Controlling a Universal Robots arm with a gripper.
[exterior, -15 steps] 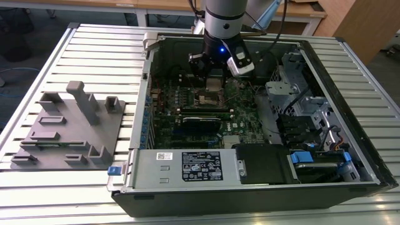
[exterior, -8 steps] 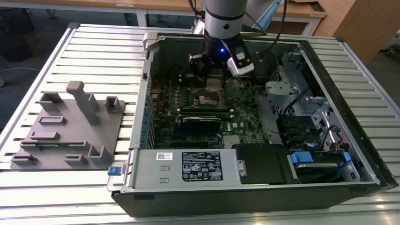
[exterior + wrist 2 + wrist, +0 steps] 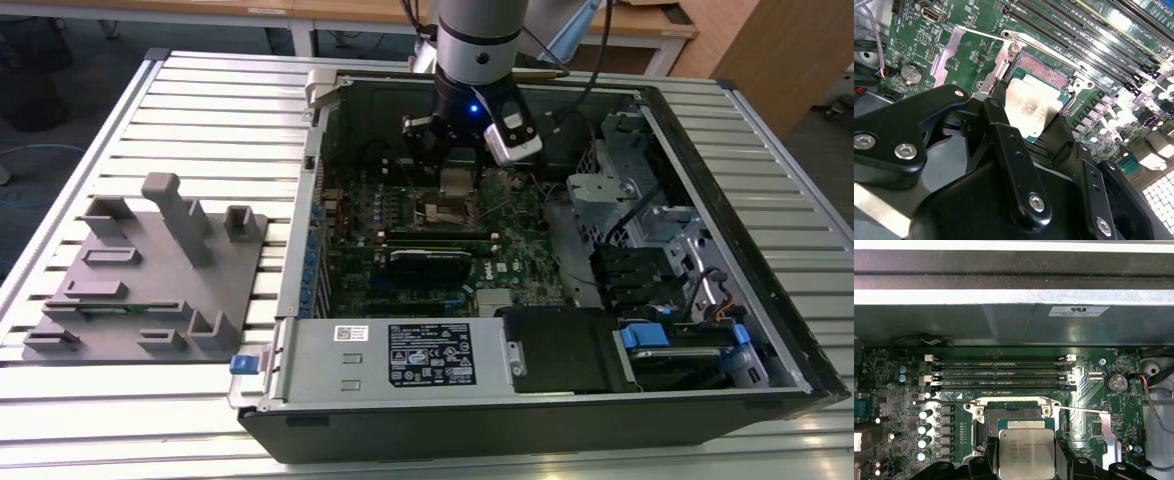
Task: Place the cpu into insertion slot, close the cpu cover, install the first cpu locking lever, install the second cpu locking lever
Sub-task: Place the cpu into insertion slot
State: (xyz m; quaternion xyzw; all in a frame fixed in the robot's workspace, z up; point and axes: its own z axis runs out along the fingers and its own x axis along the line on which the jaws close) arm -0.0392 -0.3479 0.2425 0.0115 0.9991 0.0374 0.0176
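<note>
One cpu (image 3: pixel 1026 452), one insertion slot (image 3: pixel 1013 415), one round coin cell (image 3: pixel 1117 383), one computer case (image 3: pixel 534 425) and one grey moulded block (image 3: pixel 147 300) are counted on one surface (image 3: pixel 214 100).

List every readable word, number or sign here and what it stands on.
Little quotable; most print is too small.
The black label on the power supply: unreadable.
The white sticker on the case wall: unreadable.
Engraving on the cpu: INTEL, the rest mostly unreadable.
Lettering on the circuit board: DELL, the rest mostly unreadable.

Robotics lab: open computer case (image 3: pixel 441 352) on slatted aluminium bench (image 3: pixel 200 100).
</note>
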